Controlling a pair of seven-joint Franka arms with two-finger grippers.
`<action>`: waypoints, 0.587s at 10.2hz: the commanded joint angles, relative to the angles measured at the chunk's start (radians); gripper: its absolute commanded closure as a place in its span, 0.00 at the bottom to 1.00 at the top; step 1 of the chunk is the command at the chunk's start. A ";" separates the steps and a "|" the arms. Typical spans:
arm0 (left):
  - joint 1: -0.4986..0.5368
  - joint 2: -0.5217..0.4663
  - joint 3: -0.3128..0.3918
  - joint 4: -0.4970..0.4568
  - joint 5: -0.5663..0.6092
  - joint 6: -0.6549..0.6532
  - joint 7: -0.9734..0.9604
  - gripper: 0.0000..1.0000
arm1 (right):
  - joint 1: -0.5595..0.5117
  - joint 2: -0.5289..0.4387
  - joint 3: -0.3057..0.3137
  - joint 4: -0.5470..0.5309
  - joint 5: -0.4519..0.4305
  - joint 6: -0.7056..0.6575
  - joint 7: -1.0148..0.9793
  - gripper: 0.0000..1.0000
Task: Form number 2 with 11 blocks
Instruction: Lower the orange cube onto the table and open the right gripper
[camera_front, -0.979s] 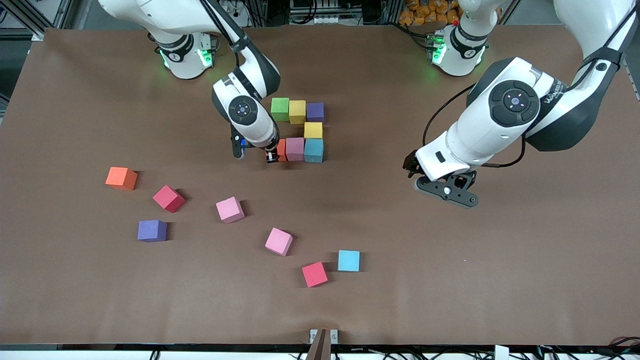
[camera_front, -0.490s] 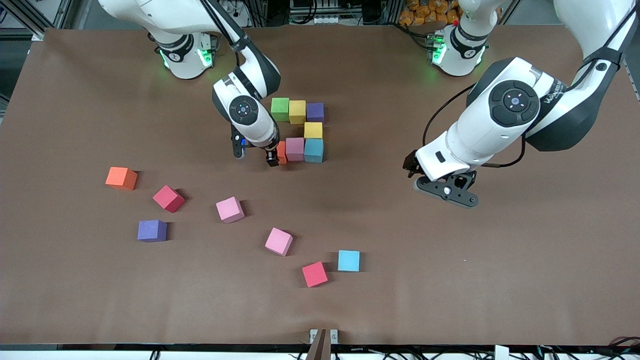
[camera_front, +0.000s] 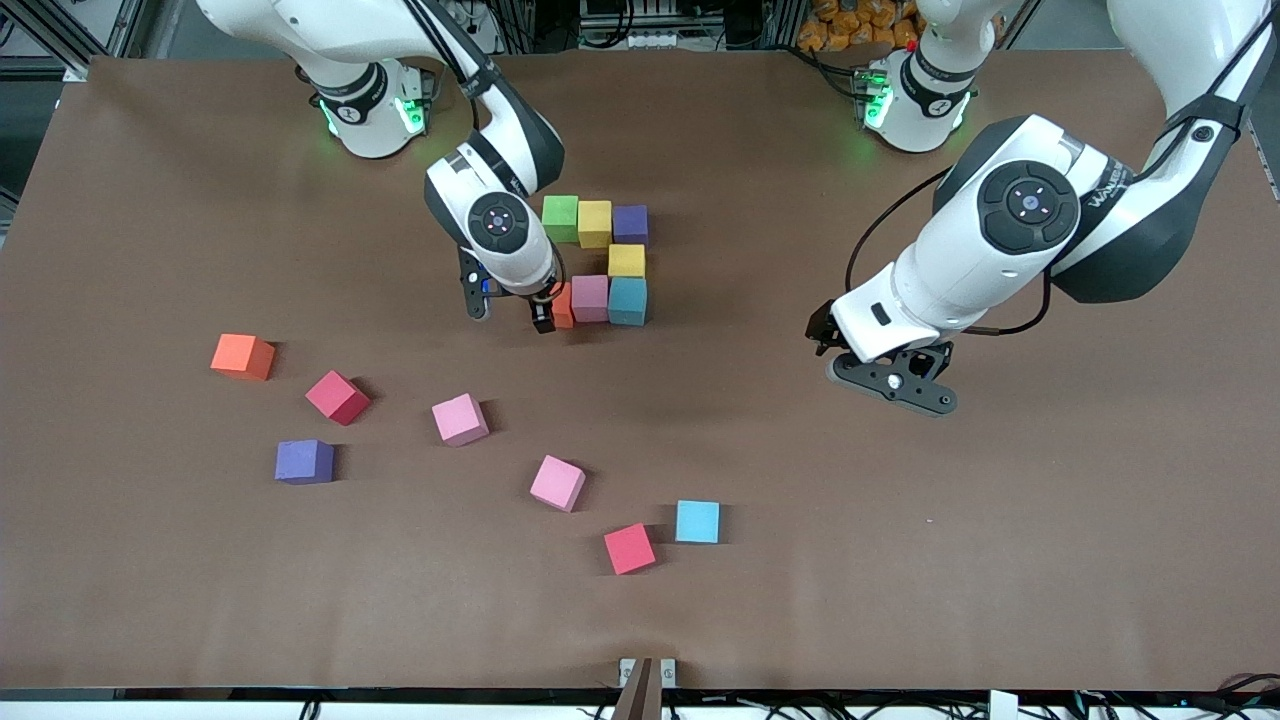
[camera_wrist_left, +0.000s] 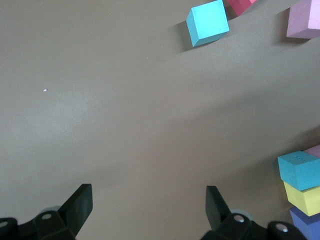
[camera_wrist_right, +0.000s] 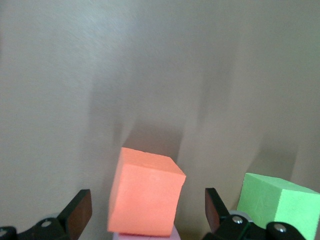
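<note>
The number 2 is partly laid out: green (camera_front: 560, 218), yellow (camera_front: 594, 223) and purple (camera_front: 630, 224) blocks in a row, a yellow block (camera_front: 626, 260) under the purple one, then light blue (camera_front: 628, 300), pink (camera_front: 590, 298) and orange (camera_front: 563, 303). My right gripper (camera_front: 511, 315) hangs open just above the orange block (camera_wrist_right: 145, 192), whose sides are clear of both fingers; the green block (camera_wrist_right: 277, 205) lies beside it. My left gripper (camera_front: 892, 385) waits open over bare table toward the left arm's end, nothing between its fingers (camera_wrist_left: 80, 202).
Loose blocks lie nearer the front camera: orange (camera_front: 242, 356), red (camera_front: 337, 397), purple (camera_front: 304, 461), two pink (camera_front: 460, 419) (camera_front: 557, 483), red (camera_front: 629, 548) and light blue (camera_front: 697, 521). The left wrist view shows the light blue block (camera_wrist_left: 207, 22).
My right gripper has opened and let go of the orange block, which now rests beside the pink one. The left arm has not moved.
</note>
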 joint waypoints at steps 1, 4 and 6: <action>0.004 -0.008 -0.002 -0.001 -0.012 -0.005 0.016 0.00 | -0.047 -0.002 0.003 0.064 -0.104 -0.045 -0.050 0.00; 0.006 -0.008 -0.002 -0.002 -0.012 -0.005 0.018 0.00 | -0.159 0.005 0.008 0.135 -0.123 -0.030 -0.472 0.00; 0.009 -0.008 0.003 -0.002 -0.012 -0.005 0.021 0.00 | -0.219 0.016 0.008 0.179 -0.123 -0.030 -0.800 0.00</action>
